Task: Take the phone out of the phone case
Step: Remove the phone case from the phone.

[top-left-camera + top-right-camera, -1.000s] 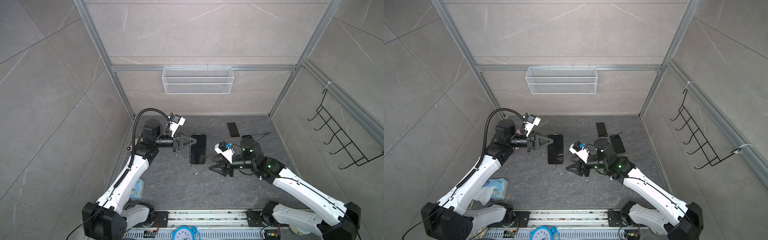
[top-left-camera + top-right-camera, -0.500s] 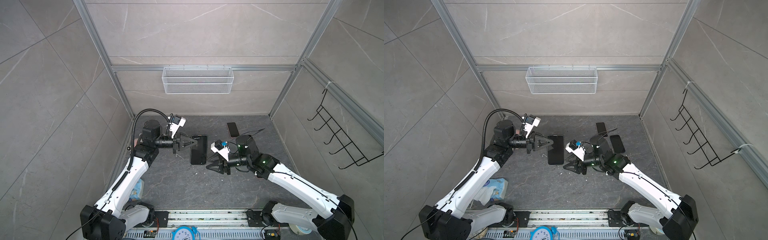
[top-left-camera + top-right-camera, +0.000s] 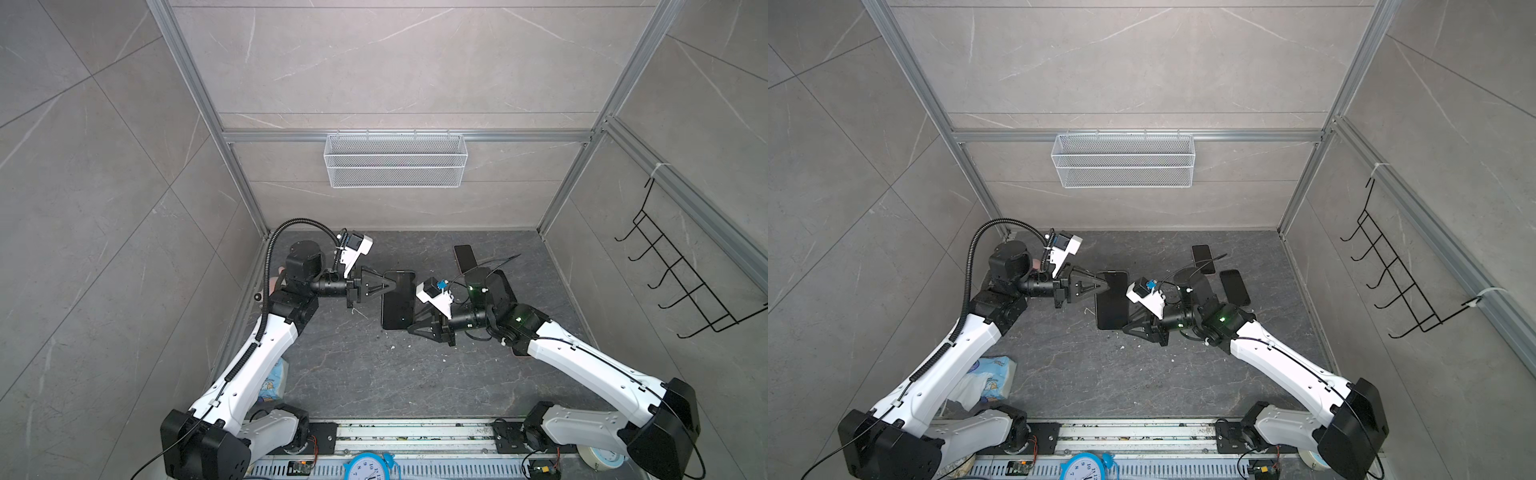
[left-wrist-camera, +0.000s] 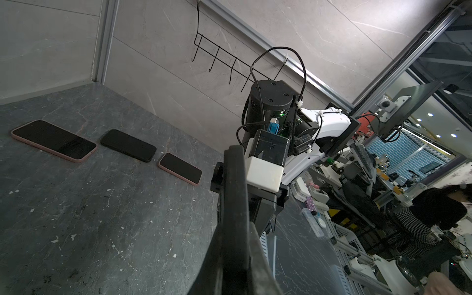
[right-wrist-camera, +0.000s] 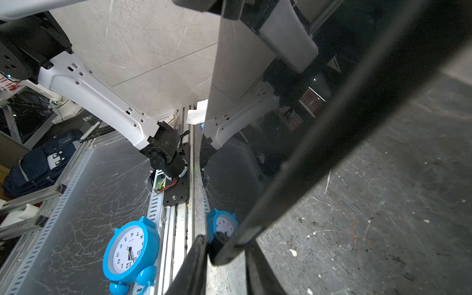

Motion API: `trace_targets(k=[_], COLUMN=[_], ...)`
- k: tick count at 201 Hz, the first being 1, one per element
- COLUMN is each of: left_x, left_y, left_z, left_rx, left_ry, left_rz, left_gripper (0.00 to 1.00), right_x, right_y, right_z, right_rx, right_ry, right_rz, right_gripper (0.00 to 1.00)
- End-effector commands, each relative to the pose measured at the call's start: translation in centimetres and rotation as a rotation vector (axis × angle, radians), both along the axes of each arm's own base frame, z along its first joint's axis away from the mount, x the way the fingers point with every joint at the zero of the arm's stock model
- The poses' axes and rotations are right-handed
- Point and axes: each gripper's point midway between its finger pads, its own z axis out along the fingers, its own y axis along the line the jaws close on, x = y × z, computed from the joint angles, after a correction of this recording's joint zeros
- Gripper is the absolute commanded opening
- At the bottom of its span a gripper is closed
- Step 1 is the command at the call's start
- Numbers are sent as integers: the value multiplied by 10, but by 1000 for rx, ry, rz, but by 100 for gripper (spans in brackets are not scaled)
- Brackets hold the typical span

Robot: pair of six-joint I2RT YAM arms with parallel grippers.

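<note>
Closest in, on the front rail [image 3: 415,432], a blue alarm clock [image 3: 368,467] stands between the two arm bases, and a tissue pack [image 3: 988,376] lies by the left one. Farther in, over the middle of the dark stone floor [image 3: 374,374], both arms reach to the phone [image 3: 398,301], held off the floor with its glass upward and its long side running near to far. It sits inside its dark phone case [image 4: 233,191] — the left wrist view meets that rim edge-on. The right gripper [image 3: 411,328] straddles the phone's nearer right corner, one finger on each face, jaws drawn narrow; whether they press it I cannot tell. The left gripper [image 3: 390,286] is clamped tight on the left long edge, toward its far end. Beyond the right arm a pink-rimmed handset [image 4: 53,140], a black handset [image 4: 127,145] and a second pink-rimmed handset [image 4: 180,171] lie flat on the floor, apart from one another. On the back wall hangs a white wire basket [image 3: 395,160] — and on the right wall, a black hook rack [image 3: 681,286].
</note>
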Motion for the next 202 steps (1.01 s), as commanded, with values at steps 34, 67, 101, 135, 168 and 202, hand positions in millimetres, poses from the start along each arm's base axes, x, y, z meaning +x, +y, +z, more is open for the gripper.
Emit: trace_targets(k=[34,67,101,135,168,202], left_x=[-9,0,24,54,66,71], left_y=[1,0,-5,-12,-20,-32], left_z=[19,18,12,1,-6,-11], left_rx=[-39,-43,-52,-79,-108,-101], left_ry=[-94,-60,32,210,300,366], left_rz=[-14,17,82,137,156,151], left_gripper=[0,0,0,0,0,0], right_x=[-4,-8,-16,-20,-16,-9], right_y=[7,6,5,5,8,11], right_z=[10,5,7,13,20,28], right_rx=[45,46,88,125,152,183], right_ry=[-18,-40,-109,-179,-236,-290], right_rz=[48,71,115,151,149,129], right_gripper=[11,6,5,6,6,6])
